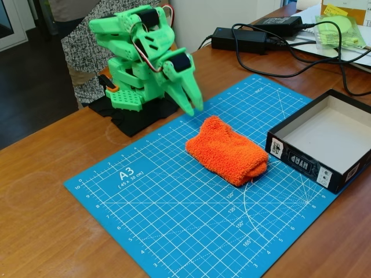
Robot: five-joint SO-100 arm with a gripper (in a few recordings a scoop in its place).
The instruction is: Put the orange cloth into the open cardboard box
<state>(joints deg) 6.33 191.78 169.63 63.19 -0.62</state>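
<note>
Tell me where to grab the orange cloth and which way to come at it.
Grip the orange cloth across its thick middle, coming down from above. It lies flat as a folded bundle on the blue cutting mat, so its fluffy top bulge gives the gripper, hanging just behind its far end, something to pinch.

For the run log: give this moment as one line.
stage: before grasp | gripper: slightly open, above mat, just behind cloth | cloth: folded on blue mat, untouched | box: open, nothing inside, right of cloth
</note>
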